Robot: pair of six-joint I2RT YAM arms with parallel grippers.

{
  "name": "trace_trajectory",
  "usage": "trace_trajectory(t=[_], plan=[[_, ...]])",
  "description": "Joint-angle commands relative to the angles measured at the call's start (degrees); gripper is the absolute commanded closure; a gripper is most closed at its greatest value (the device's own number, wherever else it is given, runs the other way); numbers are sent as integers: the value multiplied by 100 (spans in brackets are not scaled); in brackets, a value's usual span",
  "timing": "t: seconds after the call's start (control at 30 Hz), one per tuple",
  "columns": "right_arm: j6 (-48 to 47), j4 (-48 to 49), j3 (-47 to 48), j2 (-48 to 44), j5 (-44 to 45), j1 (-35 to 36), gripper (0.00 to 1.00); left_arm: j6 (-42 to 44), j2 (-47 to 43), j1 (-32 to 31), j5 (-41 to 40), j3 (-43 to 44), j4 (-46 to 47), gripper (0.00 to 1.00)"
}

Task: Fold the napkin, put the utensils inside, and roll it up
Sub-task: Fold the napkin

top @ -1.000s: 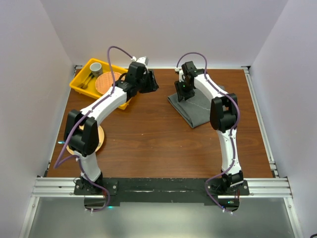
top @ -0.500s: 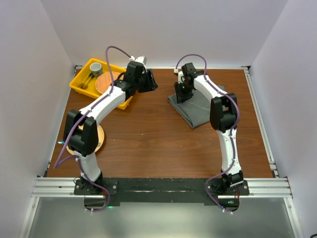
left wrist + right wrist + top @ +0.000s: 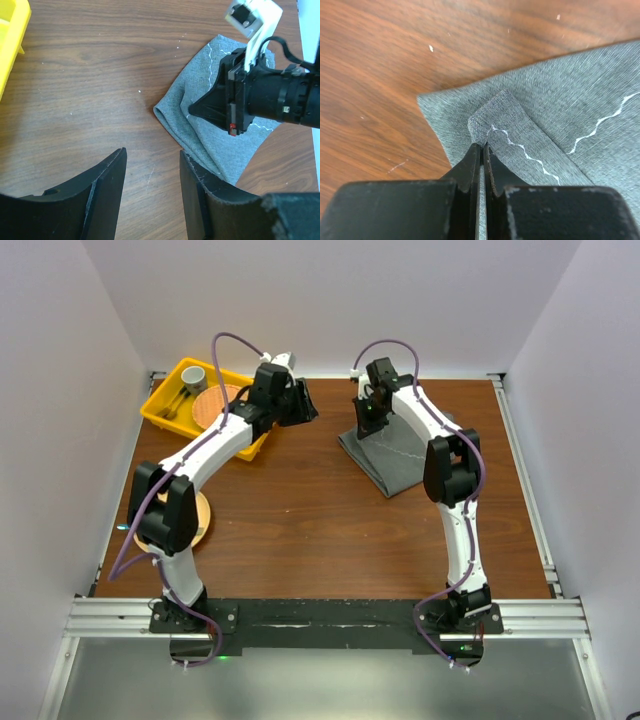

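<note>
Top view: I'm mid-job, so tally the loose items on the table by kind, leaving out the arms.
Napkin: 1
Yellow bin: 1
Plates: 2, the other beneath the left arm
Cup: 1
Utensils in the bin: too small to count
Total: 5, plus the utensils

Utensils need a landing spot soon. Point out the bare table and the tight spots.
Widest bare wood: the middle of the table, between both arms, nearer than the napkin. Also free: the strip right of the napkin. Crowded: far left, around the yellow bin and left gripper, and at the right gripper, shut on the napkin's corner.
</note>
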Motion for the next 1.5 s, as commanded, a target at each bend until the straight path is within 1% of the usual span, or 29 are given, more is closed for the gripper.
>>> trace_trajectory(t=[0.0,0.13,0.27,0.6,0.67,0.73,0.8,0.83,0.93,0.97,1.03,1.07,1.1,1.13,1.17,1.23,1.3,1.33,1.37,1.4,1.47], plan=[[-47,-126,336,-175,-36,31,100,-39,-365,58,93,94,223,49],[-12,-196,336,-79,-89,48,100,-30,-392,67,128,94,223,49],[50,-56,187,-105,-123,66,100,-13,-418,75,146,85,214,49],[314,24,72,9,-580,145,100,-21,-401,93,260,32,266,49],[401,67,11,0,-607,136,90,-39,-383,93,295,32,302,49],[428,24,19,0,-607,136,74,-48,-348,93,348,59,311,49],[446,-29,89,-52,-625,136,69,-56,-252,93,462,111,302,49],[541,-46,124,-105,-625,110,63,-65,-216,93,514,146,310,49],[927,-64,107,-456,-633,-100,57,-126,-49,93,909,112,626,49],[1060,5,-58,-578,-633,-197,54,-231,90,93,1206,103,871,50],[1436,181,-322,-983,-800,-618,53,-389,249,67,1489,138,1162,52],[1552,225,-654,-1141,-809,-942,52,-564,424,23,1717,138,1511,57],[1701,296,-840,-1421,-766,-1102,52,-644,530,-3,1823,164,1636,60],[1737,435,-1033,-1580,-739,-1251,52,-784,653,-47,1998,217,2081,65],[1738,541,-1444,-1712,-713,-1496,53,-812,933,-143,2035,400,2182,68],[1712,639,-1877,-1994,-616,-1691,55,-943,1224,-275,2175,559,2541,75],[1659,683,-2115,-2100,-564,-1989,60,-1128,1672,-425,2290,822,2718,80],[1659,709,-2308,-2170,-537,-2078,63,-1242,1830,-469,2403,971,2719,86],[1650,753,-2406,-2205,-572,-2262,66,-1286,2119,-556,2422,1225,2710,88],[1676,805,-2511,-2232,-633,-2350,74,-1287,2226,-610,2387,1323,2666,89],[1694,1025,-2801,-2267,-879,-2578,80,-1234,2463,-706,2264,1429,2675,92]])
